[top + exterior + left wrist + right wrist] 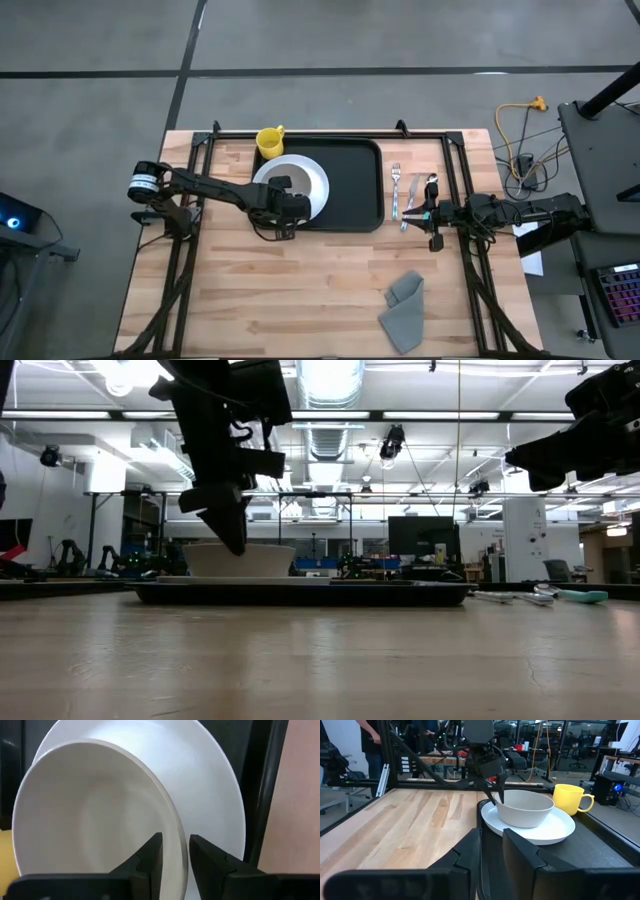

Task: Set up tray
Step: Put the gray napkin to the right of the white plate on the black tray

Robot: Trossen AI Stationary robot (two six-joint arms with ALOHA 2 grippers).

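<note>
Your left arm is at the bowl's rim on the tray; your right waits by the cutlery.

Nearest you, a grey cloth (404, 302) lies on the tabletop (300, 290), near-right. Past it, your left fingers (152, 855) stand slightly apart astride the near rim of the white bowl (525, 807), one inside, one outside; you cannot tell whether they press it. The bowl sits on a white plate (555, 827) in the left part of the black tray (355, 185), which lies far-centre on the tabletop. Your right fingers (470, 855) show a narrow gap with nothing between them, hovering right of the tray by a fork (395, 185) and the other cutlery (425, 190). Farthest, a yellow mug (269, 140) stands at the tray's far-left corner.
</note>
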